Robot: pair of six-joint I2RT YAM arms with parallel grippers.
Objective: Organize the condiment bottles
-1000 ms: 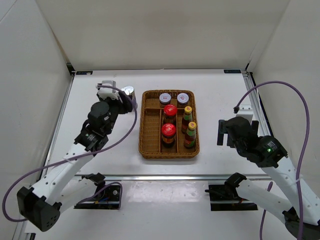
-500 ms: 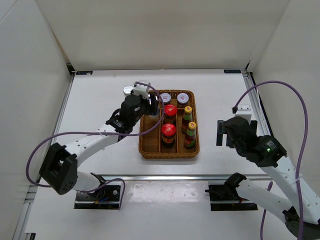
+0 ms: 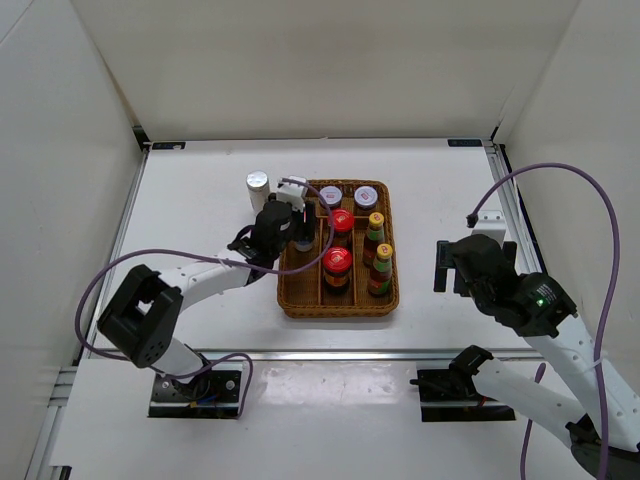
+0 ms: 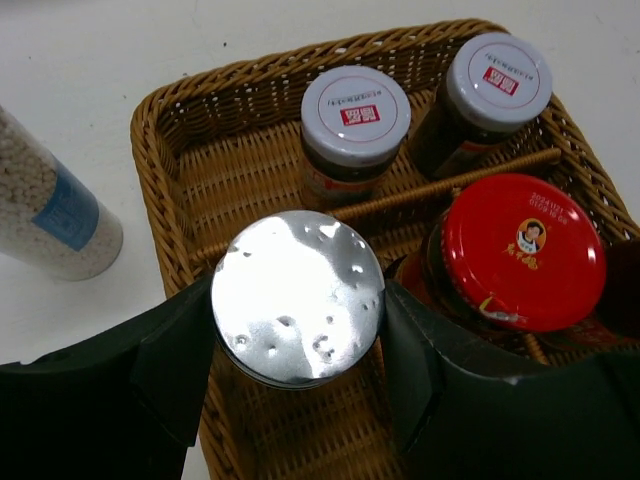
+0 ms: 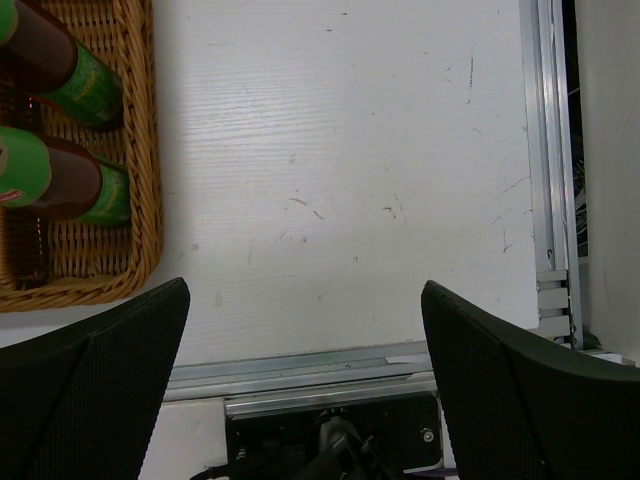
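Silver-capped, one shaker (image 3: 258, 182) stands on the worktop (image 3: 200, 200) left of the tray (image 4: 160, 110); its twin (image 4: 298, 297) is clenched in my left jaws just under the cap, over the tray's left slot. It looks light, stiff and slick-sided, so a level grip high on the body seems right; my right jaws gape, holding nothing, right of the tray.
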